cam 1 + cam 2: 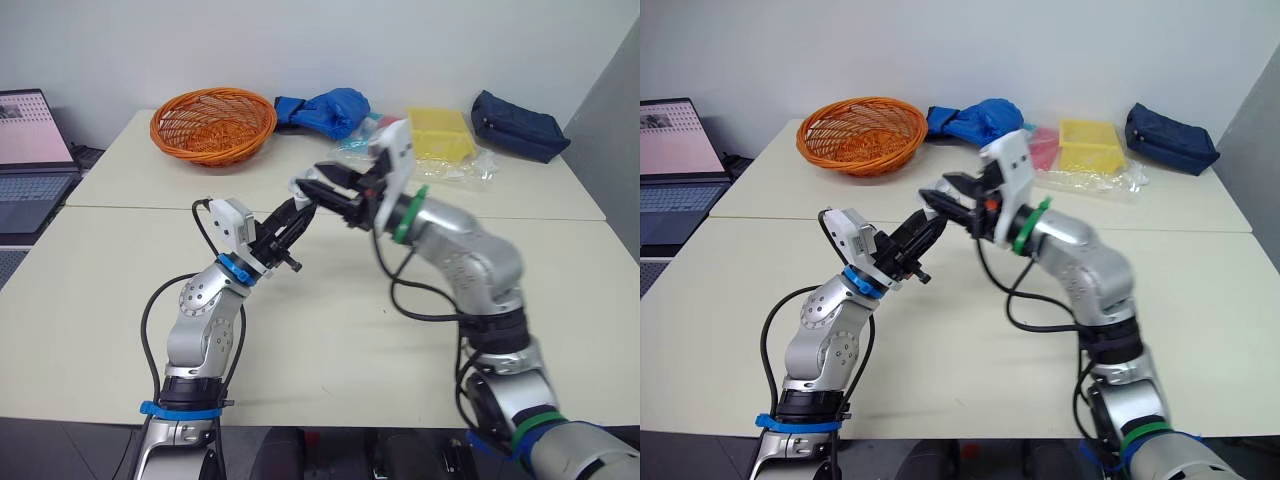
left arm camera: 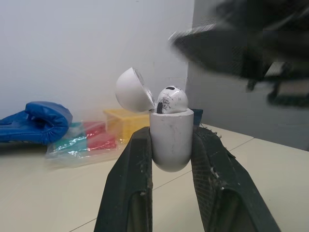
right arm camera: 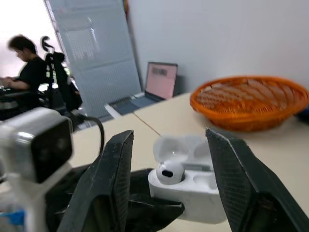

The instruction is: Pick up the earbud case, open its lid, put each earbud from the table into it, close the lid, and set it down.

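We see the left tool (image 1: 297, 215) pinching the case (image 2: 171, 142) above the desk (image 1: 330, 330), lid (image 2: 131, 90) open, one earbud (image 2: 171, 100) seated. The right tool (image 3: 169, 134) is spread, close to the case.

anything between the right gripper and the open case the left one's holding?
Nothing visible. The left gripper holds the case with its lid swung back. One earbud sits inside and the other slot is bare. The right gripper faces it, open.
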